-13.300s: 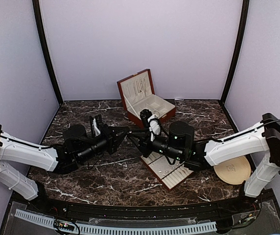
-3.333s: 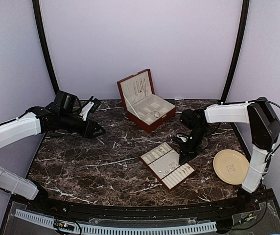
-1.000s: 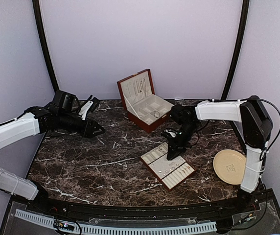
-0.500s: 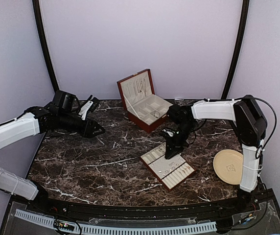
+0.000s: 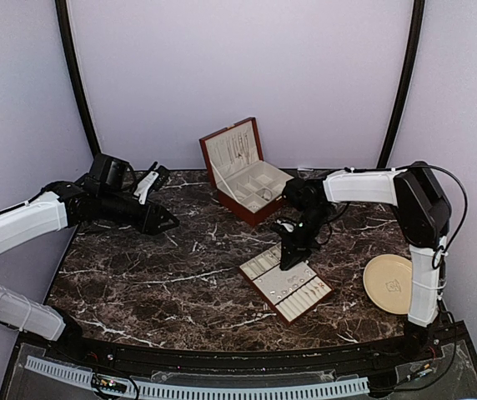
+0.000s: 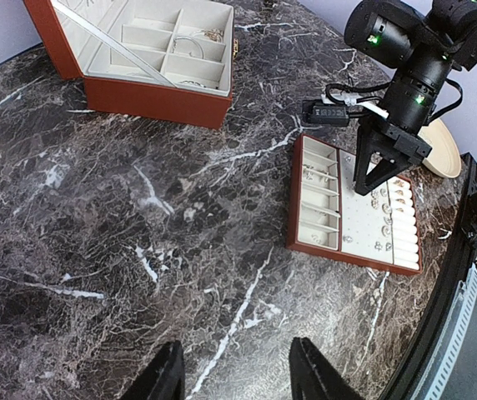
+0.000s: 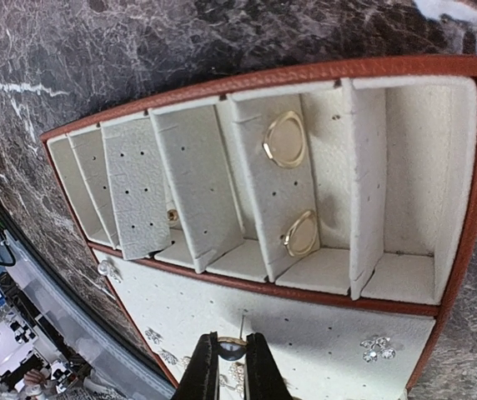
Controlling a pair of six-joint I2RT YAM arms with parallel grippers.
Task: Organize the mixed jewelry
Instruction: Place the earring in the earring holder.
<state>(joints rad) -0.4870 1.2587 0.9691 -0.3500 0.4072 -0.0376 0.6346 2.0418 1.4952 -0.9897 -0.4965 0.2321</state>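
Right gripper (image 7: 230,371) has moved farther over the tray (image 7: 263,79), pinching a half-hidden ring (image 7: 232,348).

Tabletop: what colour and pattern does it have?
The tabletop is dark brown-black marble with white veins, clearest in the left wrist view.

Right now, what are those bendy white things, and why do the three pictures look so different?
They are two robot arms, a left arm and a right arm, bolted to a marble table. One camera looks down from above. The other two ride on the wrists, so each sees its own end effector, the two-finger pincher. On the table sit an open box, a flat tray with small jewelry, and a plate. The left end effector is open and holds nothing. The right end effector, over the tray, seems to pinch a tiny ring.
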